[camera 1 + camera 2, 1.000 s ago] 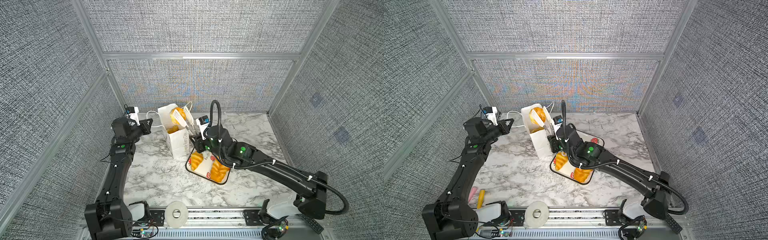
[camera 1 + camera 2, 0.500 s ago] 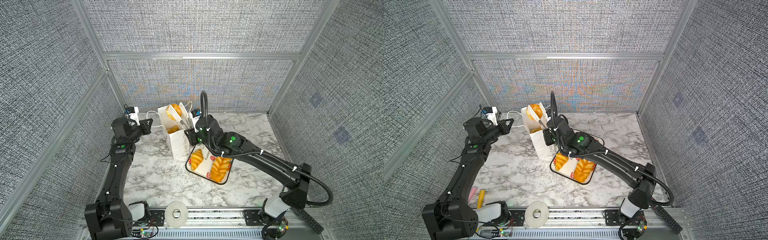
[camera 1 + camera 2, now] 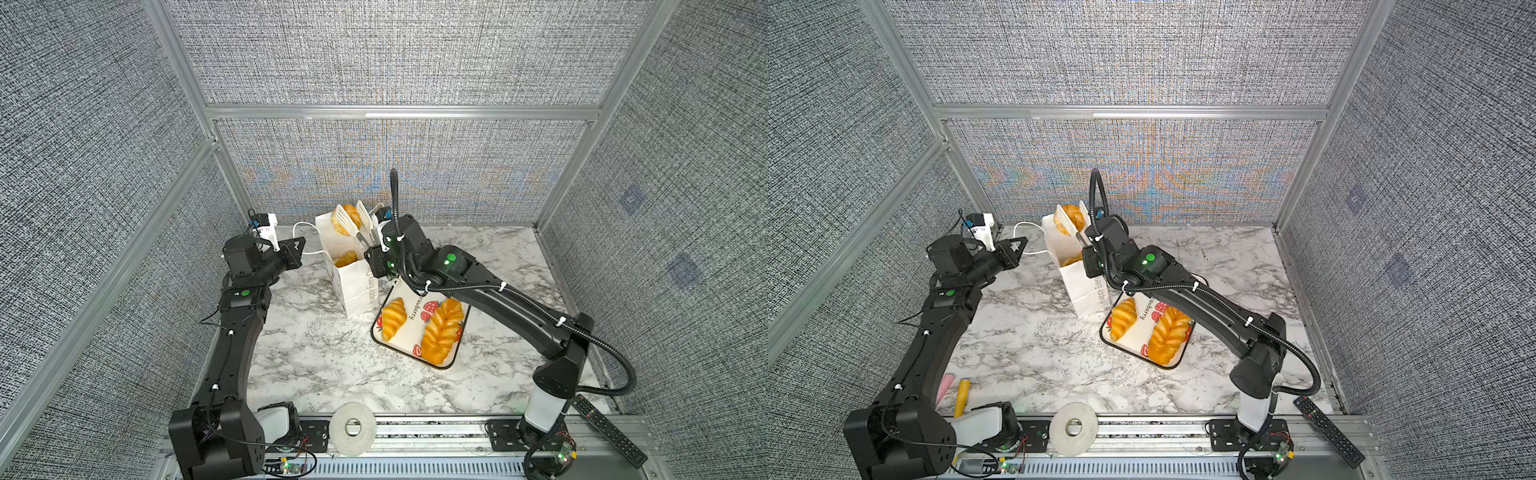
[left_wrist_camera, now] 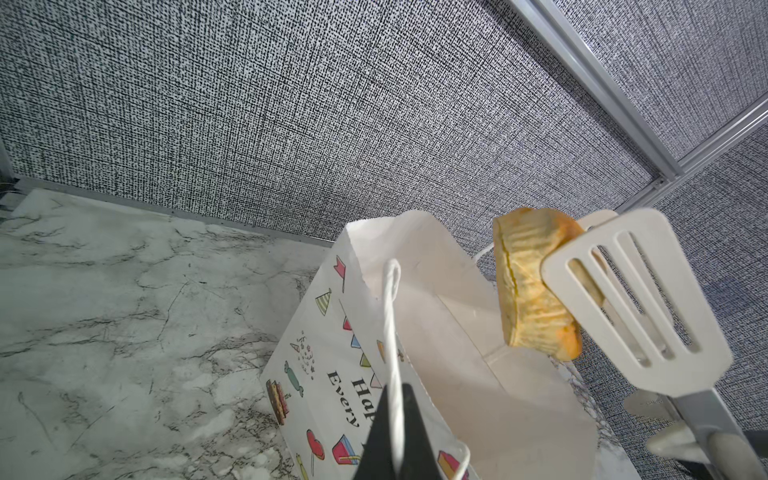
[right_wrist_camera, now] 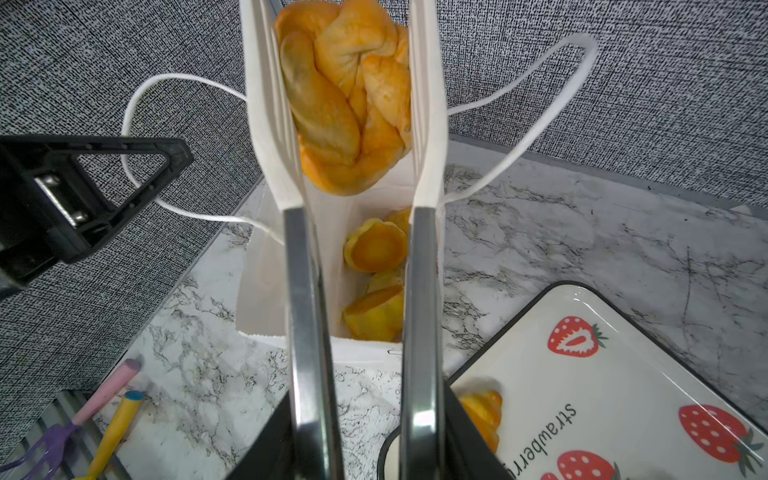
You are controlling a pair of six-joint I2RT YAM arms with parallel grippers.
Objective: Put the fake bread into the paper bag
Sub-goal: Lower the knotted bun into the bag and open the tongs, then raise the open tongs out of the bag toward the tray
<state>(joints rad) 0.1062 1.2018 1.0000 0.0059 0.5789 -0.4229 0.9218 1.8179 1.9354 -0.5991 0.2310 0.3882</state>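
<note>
The right gripper, clamped on the tongs, has swung their twisted bread roll up over the open paper bag near the worktop's back edge. The left gripper stays shut on the cord handle. Release looks next; a croissant and a plaited loaf wait on the tray.

The paper bag is matt white paper, lightly creased, its cord handle is twisted white string, and the left claw looks like matt black plastic. The tongs have shiny brushed-metal arms ending in smooth, matt cream plastic heads, and the twisted bun has a soft-sheened orange skin with a duller, mottled flat underside. The strawberry tray is glossy white with a black rim, the tabletop is smooth with a marble pattern, and the wall panels are rough grey woven cloth set in satin aluminium rails.
</note>
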